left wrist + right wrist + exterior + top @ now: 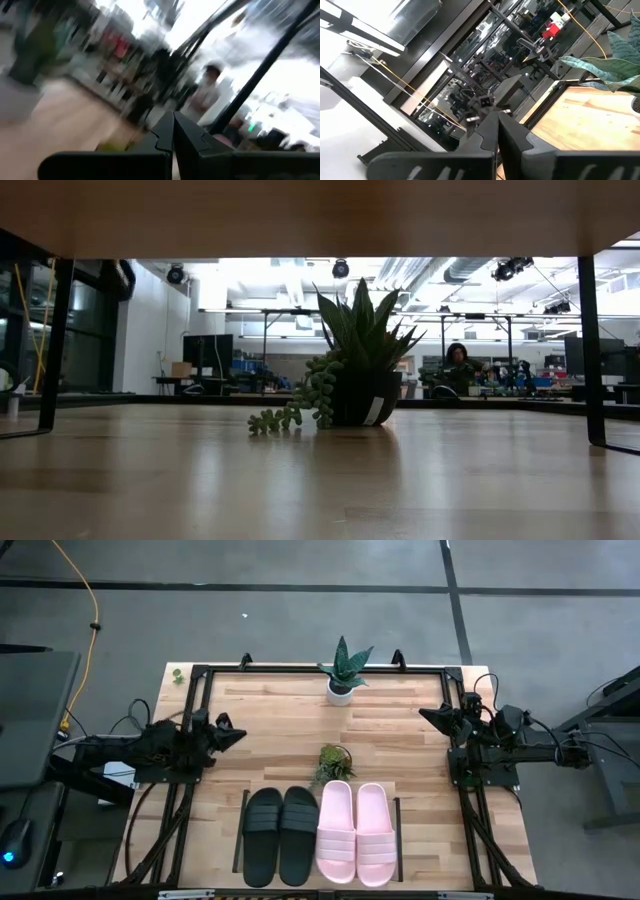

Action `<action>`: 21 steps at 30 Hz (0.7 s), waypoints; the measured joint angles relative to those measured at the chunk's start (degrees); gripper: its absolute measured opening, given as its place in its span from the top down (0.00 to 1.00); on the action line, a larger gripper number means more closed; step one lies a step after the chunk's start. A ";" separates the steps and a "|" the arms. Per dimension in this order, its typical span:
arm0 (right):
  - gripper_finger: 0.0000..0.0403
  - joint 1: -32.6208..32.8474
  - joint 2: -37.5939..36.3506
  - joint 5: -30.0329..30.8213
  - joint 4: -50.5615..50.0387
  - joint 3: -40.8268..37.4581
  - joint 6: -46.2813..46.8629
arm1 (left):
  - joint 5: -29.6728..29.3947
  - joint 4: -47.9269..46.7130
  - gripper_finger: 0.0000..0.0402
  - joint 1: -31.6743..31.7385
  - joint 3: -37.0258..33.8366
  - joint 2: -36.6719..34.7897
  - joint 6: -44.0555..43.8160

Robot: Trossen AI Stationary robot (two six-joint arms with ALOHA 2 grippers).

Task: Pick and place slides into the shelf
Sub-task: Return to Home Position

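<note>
Two black slides (281, 849) and two pale pink slides (354, 832) lie soles down, side by side, on the low shelf (398, 837) at the table's near edge, between its thin black side panels. My left gripper (240, 733) is shut and bare at the table's left edge, pointing right; the left wrist view shows its fingers (173, 131) together. My right gripper (425, 714) is shut and bare at the right edge, pointing left, its fingers (497, 127) pressed together in the right wrist view. Neither is near the slides.
A spiky potted plant in a white pot (343, 670) stands at the table's far middle. A small trailing plant in a dark pot (331, 759) stands just beyond the slides, and shows in the low view (350, 370). Bare wood (290, 710) lies between the arms.
</note>
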 joint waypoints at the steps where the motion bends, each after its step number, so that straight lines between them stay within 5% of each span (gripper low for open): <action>1: 1.00 0.00 0.00 -0.21 0.00 0.00 0.13 | 0.06 -3.05 1.00 0.00 0.00 0.00 -0.11; 4: 1.00 0.00 0.00 -2.41 0.08 0.00 1.92 | 1.42 -12.34 1.00 0.01 -0.07 0.07 -2.22; 21: 1.00 0.00 0.00 -10.83 2.66 3.21 0.38 | 5.97 -12.57 1.00 0.02 0.00 1.44 13.02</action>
